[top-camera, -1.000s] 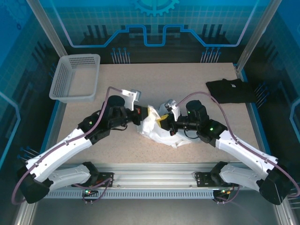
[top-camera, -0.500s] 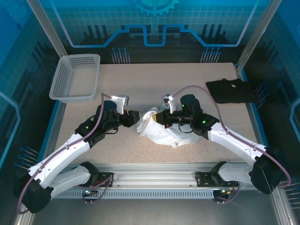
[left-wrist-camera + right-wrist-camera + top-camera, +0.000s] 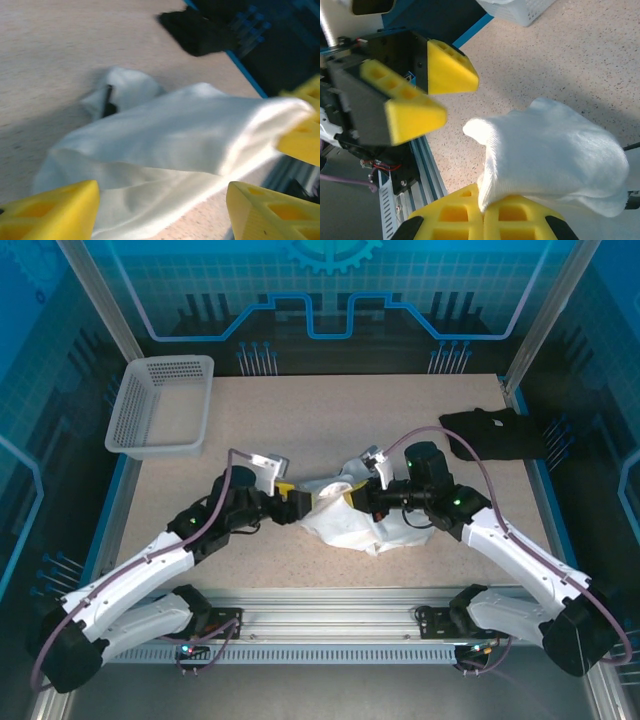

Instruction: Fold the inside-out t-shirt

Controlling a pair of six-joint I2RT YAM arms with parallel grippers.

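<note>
The white inside-out t-shirt (image 3: 352, 530) is lying bunched at the centre of the surface (image 3: 400, 420). The right gripper (image 3: 352, 498), reaching in from the lower right, is pinching its upper fold. The left gripper (image 3: 297, 500), stretching from the lower left, is gaping wide just beside the cloth.

The t-shirt (image 3: 345, 522) is seen as plain white, a bit creamy in the wrist shots, with one small dark mark by a fold. Bright yellow fingers are worn by the left pincer (image 3: 297, 503) and the right pincer (image 3: 483, 204). The counter (image 3: 330, 420) is done in beige with fine dark speckles. A white mesh basket (image 3: 160, 405) and a black garment (image 3: 495, 433) are spotted too.
</note>
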